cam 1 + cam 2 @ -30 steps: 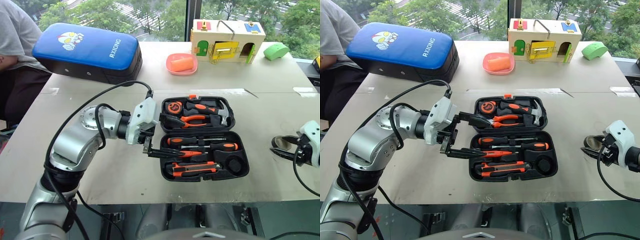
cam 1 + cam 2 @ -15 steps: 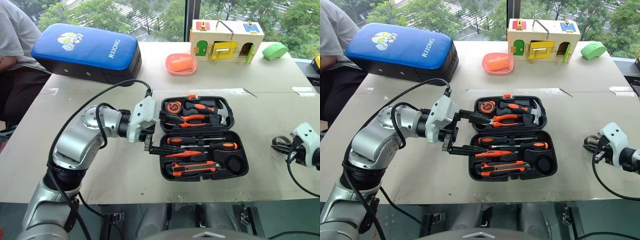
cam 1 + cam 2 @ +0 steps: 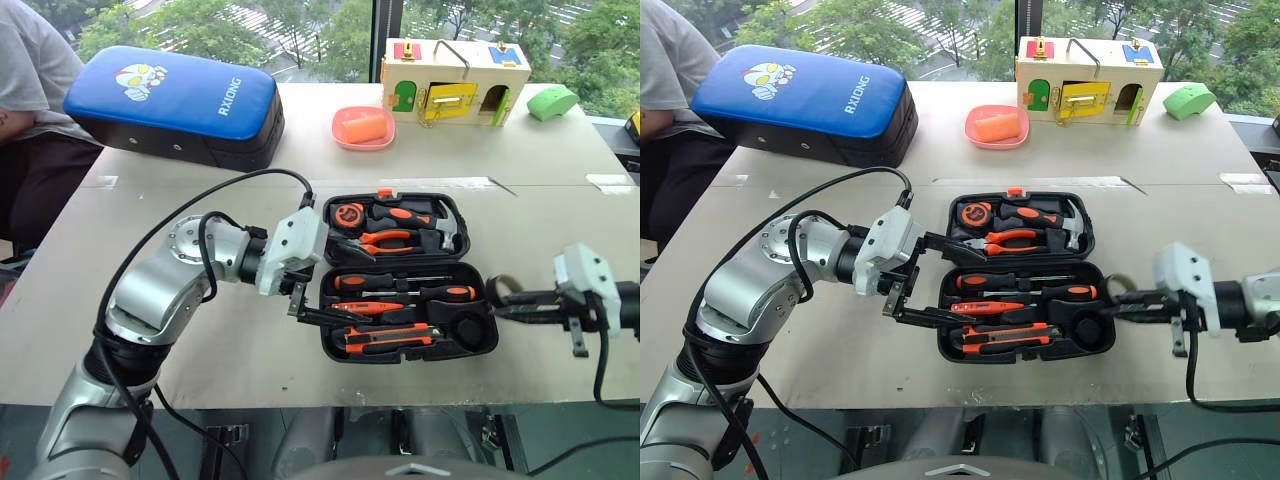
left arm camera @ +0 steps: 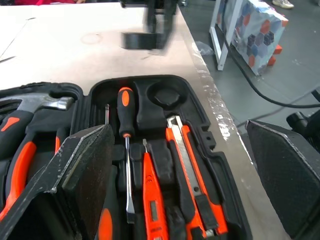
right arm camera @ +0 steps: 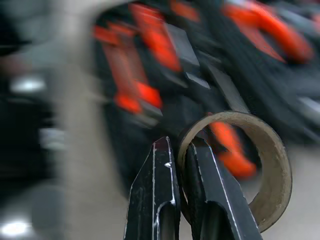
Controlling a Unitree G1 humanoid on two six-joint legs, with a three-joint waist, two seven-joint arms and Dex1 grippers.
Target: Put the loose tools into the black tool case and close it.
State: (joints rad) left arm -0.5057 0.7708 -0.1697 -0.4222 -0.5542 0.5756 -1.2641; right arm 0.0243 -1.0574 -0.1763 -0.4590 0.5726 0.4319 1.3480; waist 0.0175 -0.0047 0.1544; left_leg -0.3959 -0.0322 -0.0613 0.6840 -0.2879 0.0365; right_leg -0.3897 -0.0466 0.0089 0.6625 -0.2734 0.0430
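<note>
Two grippers up | your right gripper [image 3: 1118,303] pinches the tape roll [image 5: 252,170], off the black tool case's [image 3: 408,275] right edge | your left gripper [image 3: 912,280] gapes wide, empty, at the left edge | case lies open near the table's [image 3: 560,210] front edge

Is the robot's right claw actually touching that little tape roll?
Touching. In the right wrist view the right claw has its two fingers pinched on the wall of the tape roll, one inside the ring, one outside.

Black tool case [image 3: 480,345], black-and-orange screwdrivers [image 3: 405,287], blue-topped bag [image 3: 170,95], pink dish [image 3: 363,128]
</note>
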